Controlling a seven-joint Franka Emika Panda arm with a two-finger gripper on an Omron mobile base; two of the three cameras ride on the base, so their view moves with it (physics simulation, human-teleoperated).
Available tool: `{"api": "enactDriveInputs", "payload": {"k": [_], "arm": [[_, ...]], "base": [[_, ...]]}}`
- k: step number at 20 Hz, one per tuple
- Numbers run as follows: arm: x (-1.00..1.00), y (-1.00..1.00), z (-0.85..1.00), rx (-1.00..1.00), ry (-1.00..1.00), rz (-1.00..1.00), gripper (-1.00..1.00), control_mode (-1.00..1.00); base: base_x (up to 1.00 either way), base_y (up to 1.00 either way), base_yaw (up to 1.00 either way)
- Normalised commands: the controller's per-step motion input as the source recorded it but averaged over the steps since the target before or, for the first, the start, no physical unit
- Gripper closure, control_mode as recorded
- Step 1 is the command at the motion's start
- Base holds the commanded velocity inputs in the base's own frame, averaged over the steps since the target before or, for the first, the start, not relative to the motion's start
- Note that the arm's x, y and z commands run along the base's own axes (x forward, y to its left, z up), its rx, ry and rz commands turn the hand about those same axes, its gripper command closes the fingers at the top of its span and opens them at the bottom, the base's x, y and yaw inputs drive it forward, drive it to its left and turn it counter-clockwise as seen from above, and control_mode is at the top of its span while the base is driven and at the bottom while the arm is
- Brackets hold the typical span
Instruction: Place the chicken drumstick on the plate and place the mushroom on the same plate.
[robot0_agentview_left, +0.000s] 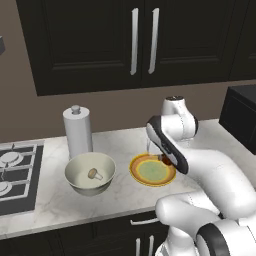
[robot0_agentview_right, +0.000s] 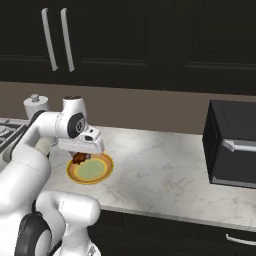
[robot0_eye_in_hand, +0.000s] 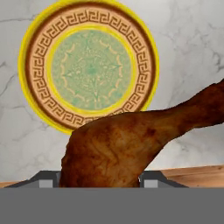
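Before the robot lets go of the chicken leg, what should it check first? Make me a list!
1. Chicken drumstick held in the gripper: ok, jaws closed on it.
2. Plate bare and ready: ok, nothing lies on it.
3. Drumstick right above the plate: ok, it hangs over the plate in both base views.
4. Mushroom waiting for its turn: ok, it sits in the bowl.
5. Bowl out of the way: ok, beside the plate, not touching.
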Motion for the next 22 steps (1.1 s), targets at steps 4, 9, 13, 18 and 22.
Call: {"api": "enactDriveInputs", "payload": {"k": [4,9,13,18,22], "arm": [[0.36,0.06,-0.87,0.00,0.01,0.00,1.00,-1.00],[0.57,0.09,-0.27,0.00,0.01,0.00,1.00,-1.00],[0.52,0.07,-0.05,0.00,0.03,0.01,1.00,-1.00],[0.02,0.28,-0.13,0.00,0.06,0.00,1.00,-1.00],[0.00,0.23,-0.21,0.00,0.06,0.00,1.00,-1.00]], "base": [[0.00,0.00,0.00],[0.00,0.00,0.00],[0.00,0.00,0.00],[0.00,0.00,0.00],[0.00,0.00,0.00]]}}
